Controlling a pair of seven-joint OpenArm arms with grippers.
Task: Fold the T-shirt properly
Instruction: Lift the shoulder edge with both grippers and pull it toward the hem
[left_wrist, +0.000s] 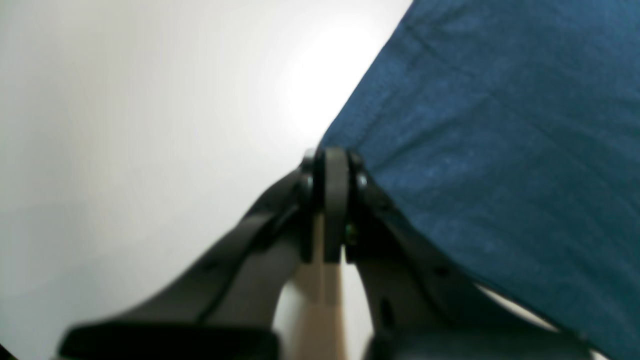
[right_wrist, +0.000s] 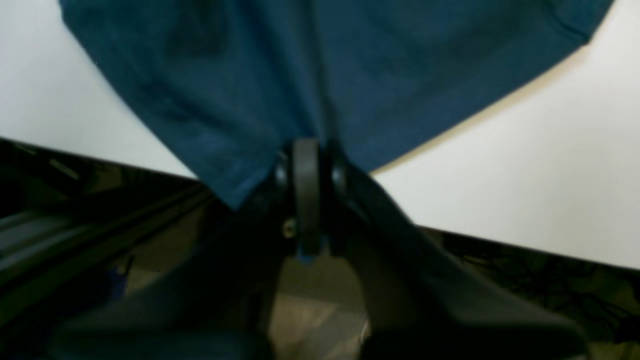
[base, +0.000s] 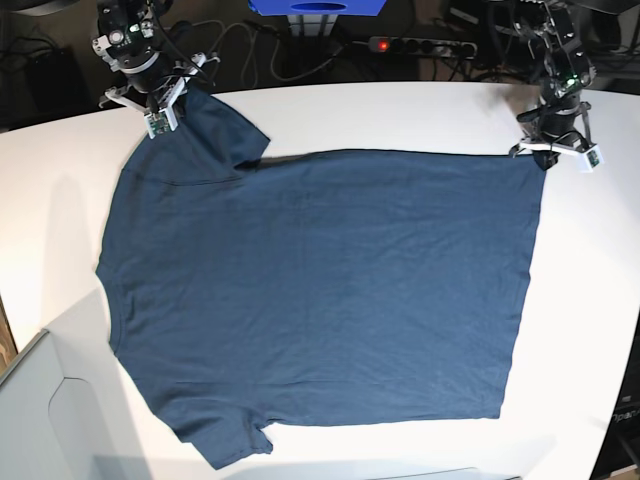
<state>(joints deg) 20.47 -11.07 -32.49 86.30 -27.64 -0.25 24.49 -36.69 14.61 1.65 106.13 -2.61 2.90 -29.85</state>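
The T-shirt lies spread nearly flat on the white table, collar end toward base view's left, hem toward its right, covering most of the top.

Left gripper sits at the far hem corner w/ jaws closed together; the cloth edge runs right beside the tips, but can't tell from the wrist view whether fabric is actually pinched.

Right gripper is at the far sleeve, jaws closed w/ fabric bunched into them (sleeve tip hangs past the table's back edge here).

Around: a power strip w/ a red light and loose cables behind the table, a blue box at top centre, a pale grey panel at bottom left. Nothing rests on the shirt.
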